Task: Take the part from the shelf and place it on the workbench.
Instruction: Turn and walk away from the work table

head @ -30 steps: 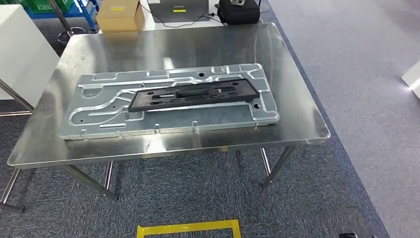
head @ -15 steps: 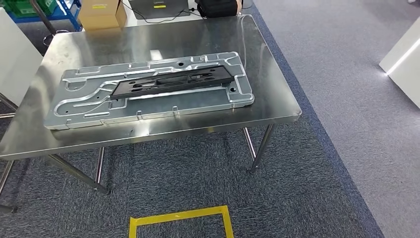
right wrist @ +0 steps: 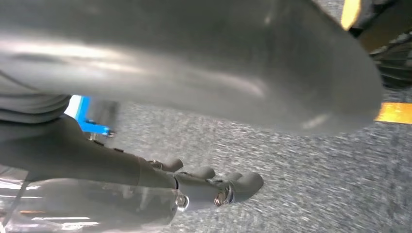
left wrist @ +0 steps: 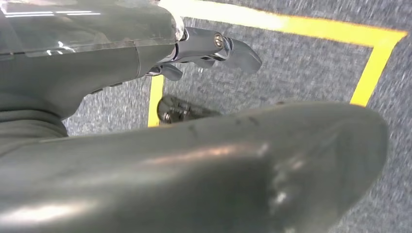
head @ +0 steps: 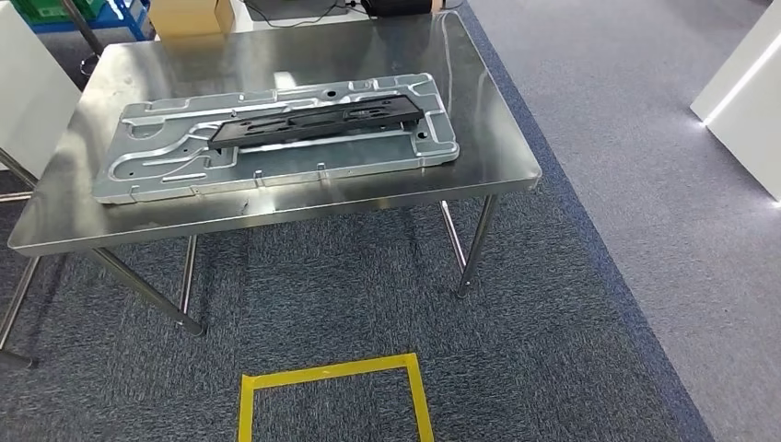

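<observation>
On the tabletop: a steel tabletop (head: 497, 152) on thin metal legs carried a large silver metal plate (head: 276, 161) that lay flat along its length.
Part: a long black part (head: 318, 120) lay on top of the silver metal plate, running lengthwise and slightly slanted across the plate's far half.
Part's look: it was flat, narrow and matte black, with rectangular cut-outs along its body and a raised frame-like edge; finer detail was too small to tell.
Plate's look: it was pale grey with stamped channels, rounded corners and several small holes, and short tabs stood along its near edge.
Left hand: the left hand (left wrist: 214, 48) hung over the carpet, its dark fingers extended together and its thick grey thumb (left wrist: 272, 165) apart from them, with nothing held.
Right hand: the right hand (right wrist: 214, 187) also hung above the carpet, fingers stretched out side by side and lightly curled at the tips, thumb (right wrist: 233, 63) apart, holding nothing.
Floor: a square outline of yellow tape (head: 332, 373) was stuck to the dark blue-grey carpet (head: 553, 350) on the near side of the table.
Behind the table: a cardboard box (head: 189, 16) stood just beyond the far edge.
</observation>
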Tool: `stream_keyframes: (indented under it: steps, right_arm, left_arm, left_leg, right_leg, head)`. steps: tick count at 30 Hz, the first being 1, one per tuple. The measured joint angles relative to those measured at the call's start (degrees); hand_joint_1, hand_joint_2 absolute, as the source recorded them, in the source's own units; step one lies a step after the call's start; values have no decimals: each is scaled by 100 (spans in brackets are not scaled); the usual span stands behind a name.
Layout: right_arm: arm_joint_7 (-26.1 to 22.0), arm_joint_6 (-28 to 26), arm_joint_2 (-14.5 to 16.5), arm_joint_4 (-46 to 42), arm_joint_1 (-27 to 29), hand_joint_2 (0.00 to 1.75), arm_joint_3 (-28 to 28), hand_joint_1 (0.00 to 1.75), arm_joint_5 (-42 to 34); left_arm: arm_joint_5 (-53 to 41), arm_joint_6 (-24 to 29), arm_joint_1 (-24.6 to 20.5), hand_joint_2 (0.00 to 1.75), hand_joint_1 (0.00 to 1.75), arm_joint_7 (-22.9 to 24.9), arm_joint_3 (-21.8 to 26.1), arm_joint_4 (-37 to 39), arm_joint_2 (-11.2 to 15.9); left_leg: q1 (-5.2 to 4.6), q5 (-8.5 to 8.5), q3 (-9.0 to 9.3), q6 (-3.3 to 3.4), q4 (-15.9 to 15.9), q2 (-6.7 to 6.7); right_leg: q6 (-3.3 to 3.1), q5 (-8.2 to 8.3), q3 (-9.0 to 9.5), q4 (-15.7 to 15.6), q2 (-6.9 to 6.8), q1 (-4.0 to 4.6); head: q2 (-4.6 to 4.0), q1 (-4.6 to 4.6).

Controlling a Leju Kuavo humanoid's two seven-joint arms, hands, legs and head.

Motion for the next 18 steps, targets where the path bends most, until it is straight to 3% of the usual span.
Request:
stream_keyframes:
  steps: [3, 4, 5, 7, 8, 9, 10, 12, 14, 15, 16, 18]
  right_arm:
    - [-42, -39, -7, 26, 19, 0, 8, 0, 43]
    - [-55, -67, -10, 33, 26, 0, 9, 0, 37]
    - [-72, -95, -15, 38, 35, 0, 7, 0, 8]
    - [-104, -146, -27, 44, 43, 0, -17, 0, -116]
    - [-116, -166, -30, 48, 50, 0, -43, 0, -192]
    - [-121, -181, -31, 52, 53, 0, -73, 0, -262]
    - [-117, -188, -31, 58, 52, 0, -106, 0, -321]
    - [-96, -188, -31, 73, 39, 0, -166, 0, -386]
    - [-25, -186, -26, 83, 6, 0, -196, 0, -360]
    - [22, -186, -24, 86, -6, 0, -198, 0, -330]
    - [64, -185, -22, 89, -10, 0, -198, 0, -306]
    - [91, -182, -22, 98, 12, 0, -201, 0, -309]
  left_arm:
    - [-4, -3, 14, 0, 0, -15, -22, 3, 3]
    - [-8, -3, 27, 0, 0, -20, -26, 6, 1]
    - [-11, -3, 38, 0, 0, -25, -30, 10, -2]
    - [-16, -3, 47, 0, 0, -38, -38, 17, -11]
    - [-16, -2, 46, 0, 0, -42, -42, 19, -14]
    - [-16, 2, 46, 0, 0, -46, -44, 19, -14]
    - [-16, 6, 46, 0, 0, -48, -46, 19, -14]
    - [-17, 13, 42, 0, 0, -55, -58, 19, -13]
    - [-31, 14, 28, 0, 0, -64, -73, 19, -10]
    - [-44, 14, 18, 0, 0, -70, -79, 19, -9]
    - [-59, 11, 10, 0, 0, -77, -83, 19, -8]
    - [-81, 4, 3, 0, 0, -87, -92, 21, -11]
  left_leg:
    - [36, 56, -94, -121, 57, -7]
    - [55, -67, -146, -153, 141, -22]
    - [70, -303, -220, -177, 326, -39]
    - [80, -922, -383, -191, 975, -66]
    - [79, -1113, -425, -184, 1317, -72]
    - [74, -1149, -399, -169, 1542, -76]
    - [66, -1052, -289, -147, 1591, -84]
    - [40, -728, 199, -78, 1123, -157]
    - [6, -708, 846, 8, 221, -285]
    - [-14, -771, 1057, 43, -117, -331]
    - [-30, -823, 1166, 73, -327, -337]
    - [-32, -724, 1132, 129, -421, -289]
  right_leg:
    - [-211, 51, -75, -91, -14, 50]
    - [-269, 111, -138, -96, -26, 58]
    - [-316, 181, -219, -102, -32, 63]
    - [-361, 320, -402, -93, -22, 93]
    - [-368, 394, -504, -85, -7, 113]
    - [-371, 467, -608, -73, 11, 130]
    - [-371, 536, -709, -60, 39, 143]
    - [-355, 663, -870, -38, 111, 154]
    - [-318, 789, -965, -27, 176, 166]
    - [-289, 857, -991, -38, 198, 163]
    - [-253, 927, -1005, -59, 214, 158]
    - [-178, 1021, -1026, -107, 228, 146]
  head:
    - [0, -2]
    - [0, -3]
    - [0, -4]
    - [0, -7]
    - [0, -7]
    - [0, -6]
    - [0, -7]
    - [0, -7]
    - [0, -7]
    - [0, -5]
    - [0, -5]
    - [0, -2]
